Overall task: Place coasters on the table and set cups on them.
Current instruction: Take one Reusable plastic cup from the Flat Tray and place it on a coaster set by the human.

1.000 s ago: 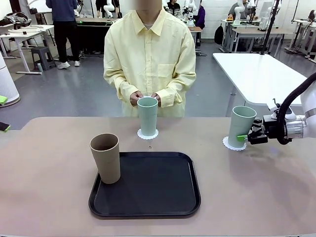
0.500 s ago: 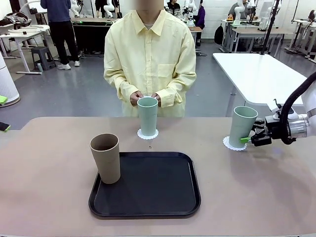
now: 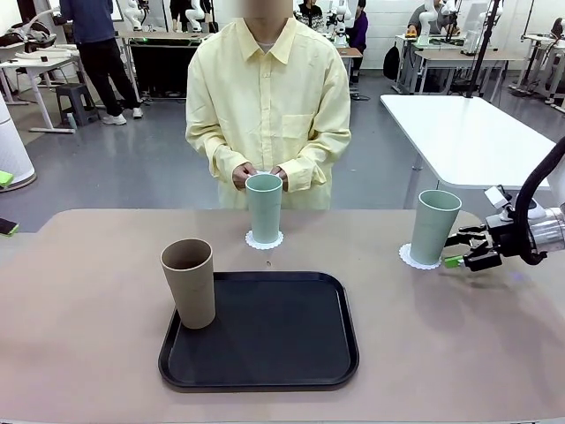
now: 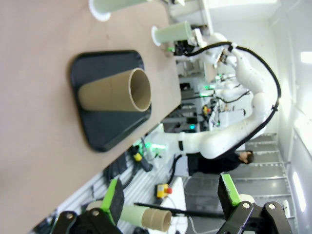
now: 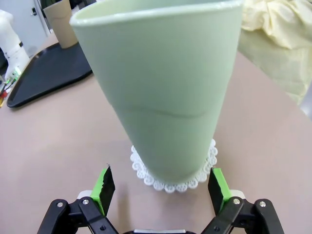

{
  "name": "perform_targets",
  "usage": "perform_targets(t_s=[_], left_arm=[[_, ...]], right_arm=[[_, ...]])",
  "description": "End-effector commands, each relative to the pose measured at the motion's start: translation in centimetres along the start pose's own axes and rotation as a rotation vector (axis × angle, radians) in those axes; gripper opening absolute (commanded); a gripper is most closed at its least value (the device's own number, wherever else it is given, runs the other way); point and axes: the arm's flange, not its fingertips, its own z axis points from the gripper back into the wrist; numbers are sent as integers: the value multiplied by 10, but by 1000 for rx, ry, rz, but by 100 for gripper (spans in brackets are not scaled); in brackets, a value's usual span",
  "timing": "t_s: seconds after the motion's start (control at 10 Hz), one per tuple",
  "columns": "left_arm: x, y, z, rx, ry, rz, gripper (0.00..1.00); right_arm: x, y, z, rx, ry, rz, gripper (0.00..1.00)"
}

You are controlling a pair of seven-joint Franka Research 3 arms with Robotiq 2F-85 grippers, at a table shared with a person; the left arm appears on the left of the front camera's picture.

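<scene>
A mint green cup stands upright on a lacy white coaster at the right of the beige table. My right gripper is open just to its right, clear of it. In the right wrist view that cup and coaster sit just beyond the gripper. A second mint cup stands on a coaster in front of the person. The tan cup stands on the tray's left side. My left gripper hangs open and empty, high off to the side of the tan cup.
A black tray lies near the table's front middle, bare apart from the tan cup. The person stands at the far edge with both hands held together just behind the middle cup. White tables stand behind on the right.
My right gripper has drawn back to the right, away from the right mint cup. The cup stays on its coaster and now stands more upright. Nothing else has moved.
</scene>
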Motion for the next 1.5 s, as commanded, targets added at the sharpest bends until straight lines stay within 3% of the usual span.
perform_targets(t_s=[0.0,0.5,0.9,1.2,1.4], left_arm=[[-1,0,0,-9,4,-18,100],[-1,0,0,-9,4,-18,100],[-1,0,0,-9,4,-18,100],[-1,0,0,-9,4,-18,100],[-1,0,0,-9,4,-18,100]], right_arm=[[8,19,16,-34,63,-31,100],[68,109,101,-213,257,-6,100],[148,168,128,-307,400,79,100],[201,183,126,-367,464,106,100],[200,180,137,-353,426,129,100]])
